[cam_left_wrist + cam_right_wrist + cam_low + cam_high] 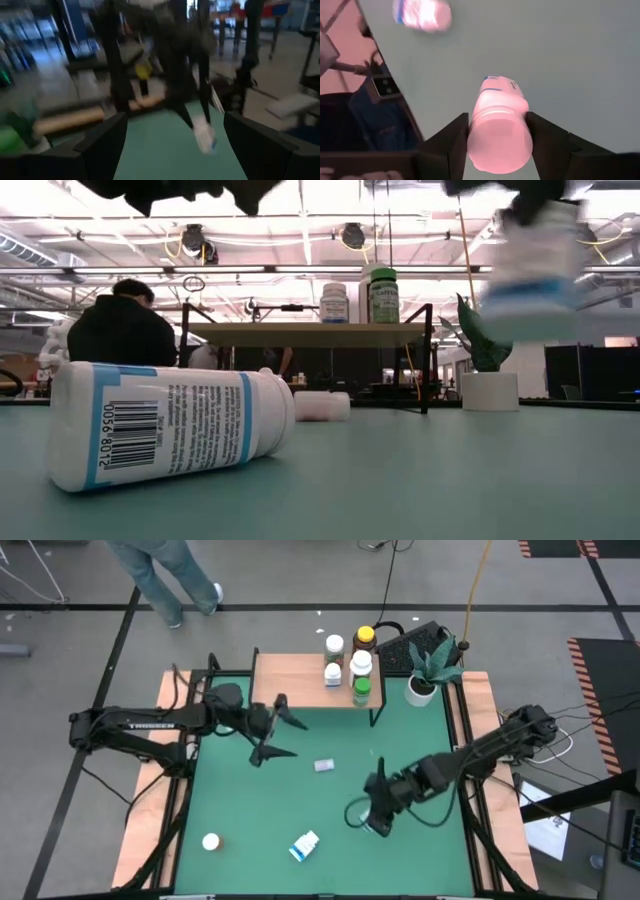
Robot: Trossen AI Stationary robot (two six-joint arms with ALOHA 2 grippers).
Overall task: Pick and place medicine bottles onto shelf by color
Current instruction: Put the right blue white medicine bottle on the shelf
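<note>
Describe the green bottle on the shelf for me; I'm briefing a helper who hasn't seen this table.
Start at the light-wood shelf along the green table's far edge. The bottles stand clustered at its end nearest the potted plant. The green bottle is in that cluster, at the shelf's front edge, upright, the only green one among white and amber neighbours.

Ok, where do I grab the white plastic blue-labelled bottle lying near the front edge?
Probably around the labelled barrel of the white blue-labelled bottle, from straight above, closing across its width: it lies on its side, cap sideways. The open left gripper is free.
</note>
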